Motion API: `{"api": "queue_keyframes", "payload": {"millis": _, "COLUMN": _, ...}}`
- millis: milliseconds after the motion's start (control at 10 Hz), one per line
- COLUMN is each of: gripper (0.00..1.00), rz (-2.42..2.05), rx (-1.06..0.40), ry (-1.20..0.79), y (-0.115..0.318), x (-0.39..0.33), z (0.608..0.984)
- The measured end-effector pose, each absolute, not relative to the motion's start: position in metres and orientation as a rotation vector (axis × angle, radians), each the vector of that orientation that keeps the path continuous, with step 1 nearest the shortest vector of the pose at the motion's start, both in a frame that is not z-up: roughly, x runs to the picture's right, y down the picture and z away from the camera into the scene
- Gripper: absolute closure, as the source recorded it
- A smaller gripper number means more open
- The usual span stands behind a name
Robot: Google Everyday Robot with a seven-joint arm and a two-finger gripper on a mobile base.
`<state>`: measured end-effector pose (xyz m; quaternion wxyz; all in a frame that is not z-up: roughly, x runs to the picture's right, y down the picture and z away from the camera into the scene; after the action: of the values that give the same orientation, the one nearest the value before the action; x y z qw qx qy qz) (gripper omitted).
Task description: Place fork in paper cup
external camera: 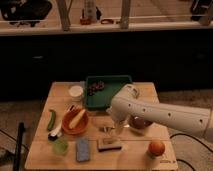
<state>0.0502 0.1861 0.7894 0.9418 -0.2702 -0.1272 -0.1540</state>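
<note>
Gripper (119, 128) low just beside fork (105, 129), grip state cannot tell; fork not in paper cup (76, 92) yet, pick-and-place left.

A white robot arm (165, 117)
The arm is a thick, smooth white tube with small dark dots in a row along its side; its pale gripper (117, 128) sits under the rounded end.

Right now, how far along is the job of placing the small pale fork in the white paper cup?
Done: nothing yet; the small pale fork lies on the table, away from the round white paper cup near the green tray. In hand: the gripper hangs beside the fork. Left: grasp, carry, drop in.
</note>
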Motion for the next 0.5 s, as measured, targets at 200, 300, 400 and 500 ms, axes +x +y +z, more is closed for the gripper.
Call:
{"api": "queue_keyframes", "payload": {"millis": 200, "gripper": 0.20, "rz": -0.311, "rx": -0.573, "ry": -0.256, "y": 0.195, "x": 0.050, "z": 0.807}}
{"api": "queue_keyframes", "payload": {"millis": 300, "gripper": 0.20, "rz": -0.306, "rx": -0.582, "ry": -0.255, "y": 0.198, "x": 0.050, "z": 0.812}}
{"api": "queue_keyframes", "payload": {"millis": 400, "gripper": 0.20, "rz": -0.301, "rx": -0.589, "ry": -0.252, "y": 0.203, "x": 0.051, "z": 0.819}}
{"api": "queue_keyframes", "payload": {"millis": 500, "gripper": 0.20, "rz": -0.296, "rx": -0.591, "ry": -0.256, "y": 0.206, "x": 0.051, "z": 0.825}}
